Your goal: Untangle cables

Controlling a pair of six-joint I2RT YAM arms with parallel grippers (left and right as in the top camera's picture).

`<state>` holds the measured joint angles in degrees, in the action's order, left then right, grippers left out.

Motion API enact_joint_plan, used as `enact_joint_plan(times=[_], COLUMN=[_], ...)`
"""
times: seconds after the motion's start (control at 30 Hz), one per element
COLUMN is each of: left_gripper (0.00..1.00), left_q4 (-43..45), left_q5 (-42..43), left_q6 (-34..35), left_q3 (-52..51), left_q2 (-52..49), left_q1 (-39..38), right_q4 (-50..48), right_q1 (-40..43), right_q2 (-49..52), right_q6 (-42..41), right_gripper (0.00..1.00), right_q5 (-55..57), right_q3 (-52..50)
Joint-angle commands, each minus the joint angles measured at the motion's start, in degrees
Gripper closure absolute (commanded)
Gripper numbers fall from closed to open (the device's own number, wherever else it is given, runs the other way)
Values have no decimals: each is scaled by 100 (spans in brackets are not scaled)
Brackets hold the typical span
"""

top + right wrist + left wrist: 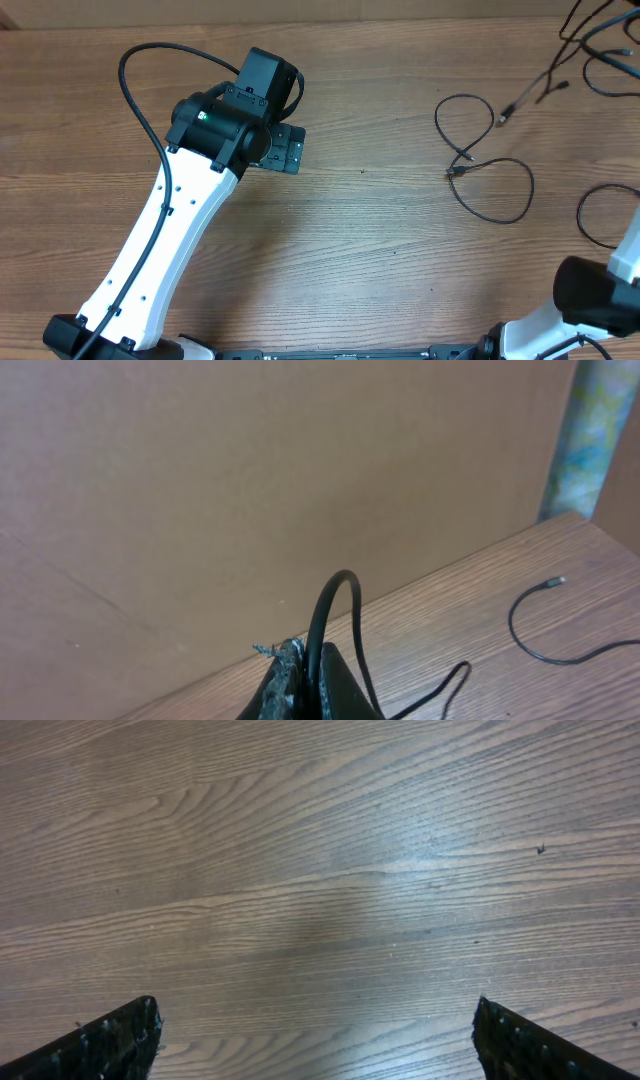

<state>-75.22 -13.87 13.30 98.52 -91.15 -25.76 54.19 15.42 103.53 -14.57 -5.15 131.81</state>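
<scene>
The left gripper [315, 1010] hangs over the wooden table [380, 250] with its jaws spread wide and only bare wood grain between them. The cables [492, 188] lie well off to the right of those open jaws, none of them near. They are thin black cords, slack and curling, with small plugs at their ends.

Two loose rings sit closest to the left jaws. The upper ring [465, 120] and the lower ring [500, 190] meet near a dark plug [455, 172]. A paler plug [506, 115] ends a strand that runs toward a denser tangle [600, 40] in the far right corner of the table. One more open loop [600, 215] lies at the right edge, just beyond the right arm [595, 290].

The right gripper [305, 665] has its jaws pressed together on a black cable [335, 600]. The cable springs from the tips in a tight arch and drops back down along the right side of the jaws. Ahead of those closed jaws and to their right, a thin strand [530, 645] curves across the wood and ends in a tiny connector [556, 581]. A plain brown board [250, 480] stands behind the table.
</scene>
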Motion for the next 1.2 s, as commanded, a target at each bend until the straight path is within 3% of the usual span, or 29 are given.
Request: enact_joint_plan(times=[0.0, 0.43, 1.17], left_gripper=[0, 0, 0], left_q4=[11, 11, 11], left_q5=[22, 22, 22], left_q6=[-46, -46, -46], left_q3=[55, 55, 55], left_q2=[-24, -24, -24], left_q1=[24, 24, 24], right_q4=[-101, -136, -289], right_q1=[9, 136, 1923], right_q2=[87, 402, 1711], right_q6=[-22, 348, 459], right_gripper=[96, 96, 96], right_q5=[-37, 767, 767], right_q3=[42, 42, 39])
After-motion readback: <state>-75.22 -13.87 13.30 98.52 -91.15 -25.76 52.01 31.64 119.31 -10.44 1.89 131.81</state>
